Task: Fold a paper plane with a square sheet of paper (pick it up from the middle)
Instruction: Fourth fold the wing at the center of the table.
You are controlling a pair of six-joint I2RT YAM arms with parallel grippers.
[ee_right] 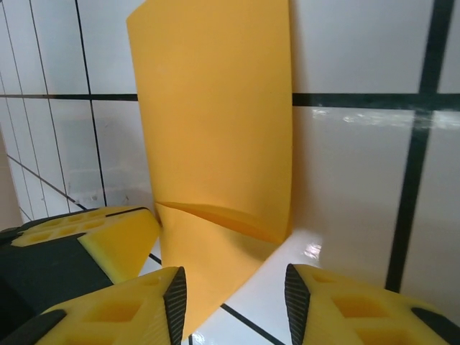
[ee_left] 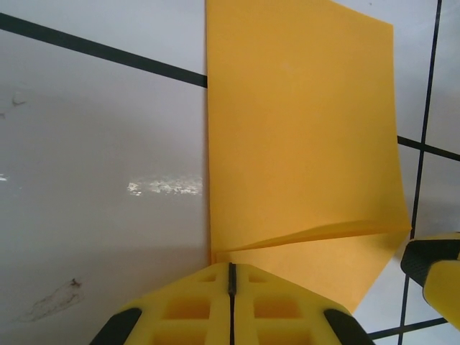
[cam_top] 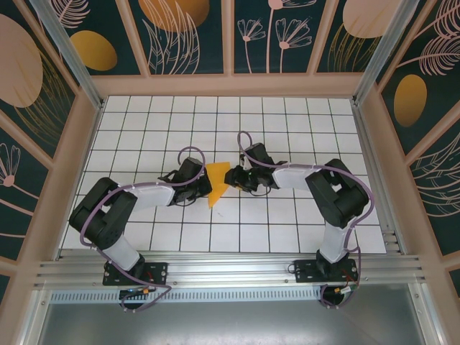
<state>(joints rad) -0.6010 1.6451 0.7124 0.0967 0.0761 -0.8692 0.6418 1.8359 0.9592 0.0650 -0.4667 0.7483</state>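
Left fingers (ee_left: pixel 251 280) pinch the thin, floppy sheet of paper (ee_left: pixel 302 144) at its fold; right fingers (ee_right: pixel 338 287), spread, straddle its edge. It looks light and crease-prone: grip near the crease.

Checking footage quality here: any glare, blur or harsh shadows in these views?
Left wrist: a glare streak on the white table beside the sharp orange paper. Right wrist: small glare spot near the paper's lower corner. Top external: evenly lit and sharp.

Square sheet of paper (cam_top: pixel 218 184), folded orange wedge, table (cam_top: pixel 287 237) centre
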